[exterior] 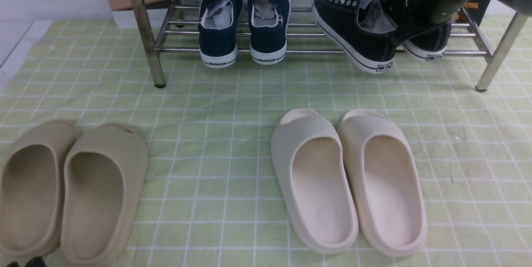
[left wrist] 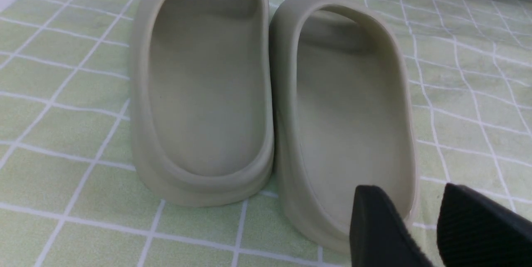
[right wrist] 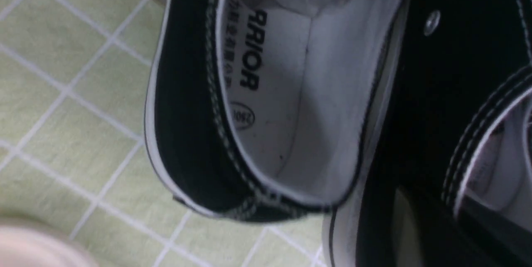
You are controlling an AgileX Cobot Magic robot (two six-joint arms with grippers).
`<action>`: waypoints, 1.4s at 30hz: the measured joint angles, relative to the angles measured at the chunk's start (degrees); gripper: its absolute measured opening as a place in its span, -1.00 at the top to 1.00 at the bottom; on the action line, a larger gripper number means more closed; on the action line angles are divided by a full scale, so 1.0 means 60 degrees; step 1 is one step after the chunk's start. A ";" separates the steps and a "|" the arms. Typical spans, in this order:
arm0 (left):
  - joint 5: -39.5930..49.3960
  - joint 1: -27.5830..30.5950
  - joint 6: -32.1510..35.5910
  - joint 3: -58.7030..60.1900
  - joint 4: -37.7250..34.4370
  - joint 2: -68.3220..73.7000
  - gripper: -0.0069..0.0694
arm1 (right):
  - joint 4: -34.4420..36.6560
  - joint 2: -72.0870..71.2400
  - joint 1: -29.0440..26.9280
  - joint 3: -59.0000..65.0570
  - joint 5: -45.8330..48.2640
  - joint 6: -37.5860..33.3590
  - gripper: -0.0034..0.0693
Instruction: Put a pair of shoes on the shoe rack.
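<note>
The two black canvas sneakers are at the right end of the chrome shoe rack (exterior: 143,21). The left sneaker (exterior: 357,30) tilts, its heel hanging past the front bar. The right sneaker (exterior: 430,42) rests on the bars, its heel at the front. My right gripper (exterior: 409,7) reaches down between them and is shut on the right one's inner side. The right wrist view shows the grey-lined sneaker (right wrist: 282,92) and its mate (right wrist: 457,71); the fingers are lost in the dark canvas. My left gripper (left wrist: 409,188) is open and empty, low at the near left (exterior: 25,263).
Two navy sneakers (exterior: 243,25) stand on the rack's left half. Tan slides (exterior: 66,188) lie near left, right under the left gripper (left wrist: 203,92). Cream slides (exterior: 349,179) lie near centre. A green checked cloth (exterior: 216,105) covers the floor. The rack's legs (exterior: 496,57) stand on it.
</note>
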 joint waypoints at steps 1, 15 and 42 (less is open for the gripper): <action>0.0000 0.0000 0.0000 0.0000 0.0000 0.0000 0.19 | 0.0000 0.0079 0.0000 0.0000 -0.0091 0.0078 0.87; 0.0000 0.0000 0.0000 0.0000 0.0000 0.0000 0.19 | 0.0026 0.0389 0.0009 -0.0004 -0.0633 0.1322 0.81; 0.0000 0.0000 0.0000 0.0000 0.0000 0.0000 0.19 | 0.1836 -0.4124 0.0030 0.0122 0.4189 0.1361 0.81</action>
